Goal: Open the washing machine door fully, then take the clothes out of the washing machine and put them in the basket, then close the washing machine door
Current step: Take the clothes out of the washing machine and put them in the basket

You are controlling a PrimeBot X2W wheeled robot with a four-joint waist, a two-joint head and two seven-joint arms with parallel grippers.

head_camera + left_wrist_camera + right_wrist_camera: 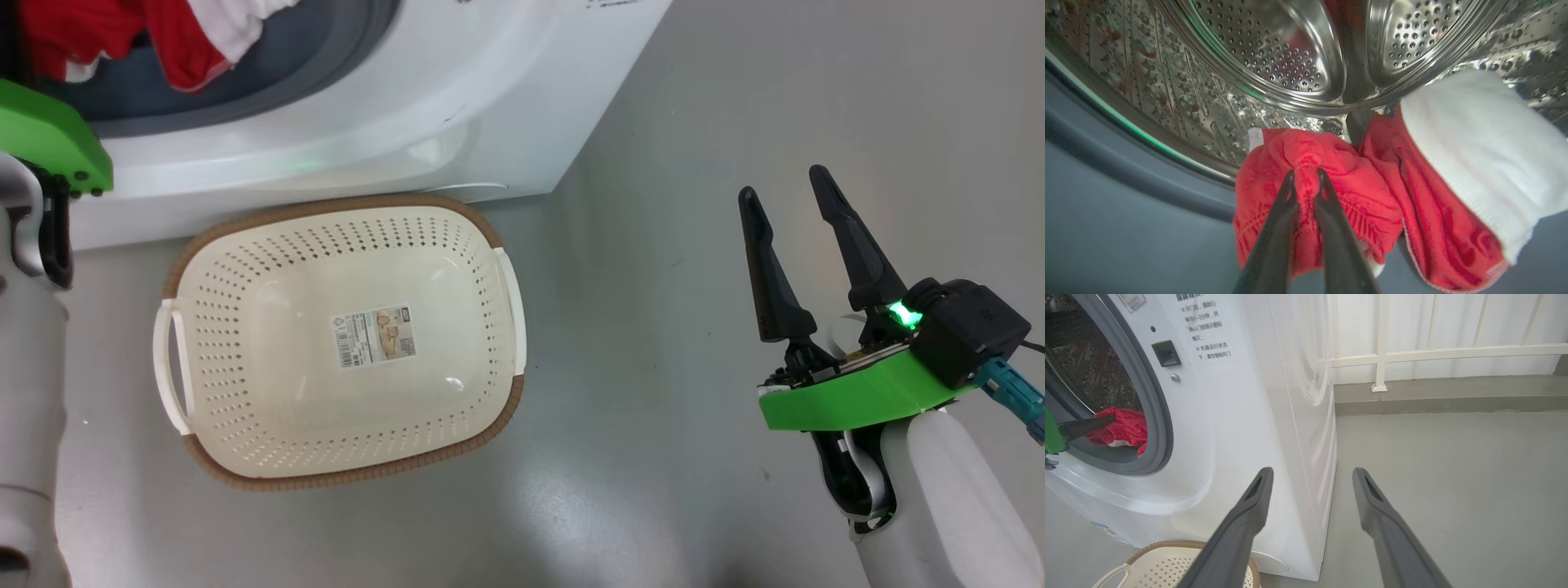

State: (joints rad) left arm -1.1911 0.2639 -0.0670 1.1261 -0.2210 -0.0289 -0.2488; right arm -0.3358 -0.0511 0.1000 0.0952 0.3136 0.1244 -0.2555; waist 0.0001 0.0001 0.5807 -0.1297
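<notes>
Red and white clothes (1331, 183) lie at the mouth of the washing machine (424, 106), against its steel drum (1265, 53). My left gripper (1306, 173) reaches into the opening and is shut on a fold of the red fabric. From the head view the clothes (122, 37) show at the top left, inside the grey rubber ring. The cream basket (188, 327) sits on the floor in front of the machine, nothing in it. My right gripper (788, 192) hovers open to the right of the basket, holding nothing. The washing machine door is out of view.
Grey floor (694, 245) spreads to the right of the washing machine (1241, 416). A white railing (1433, 355) and a low kerb run behind it. The basket's rim (1167, 544) lies well to the left of my right gripper's fingers (1249, 514).
</notes>
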